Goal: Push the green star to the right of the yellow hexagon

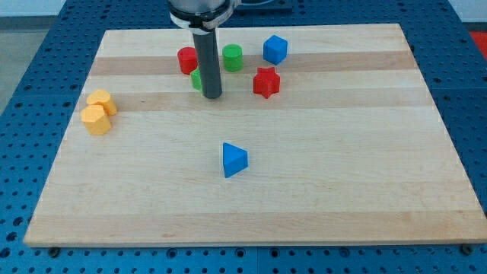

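Our tip [212, 97]: bare rod, no jaws to judge, touching green star [197, 79], upper centre
Yellow hexagon [96, 120]: far left
Risk: we nudge red block [186, 60] alongside

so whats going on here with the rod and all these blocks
A robot arm's dark rod is down on the wooden board, with my tip right against a green block that the rod mostly hides, probably the green star. The two yellow blocks sit far off at the view's left edge, so the green one is nowhere near them yet. Red and blue blocks are scattered around.
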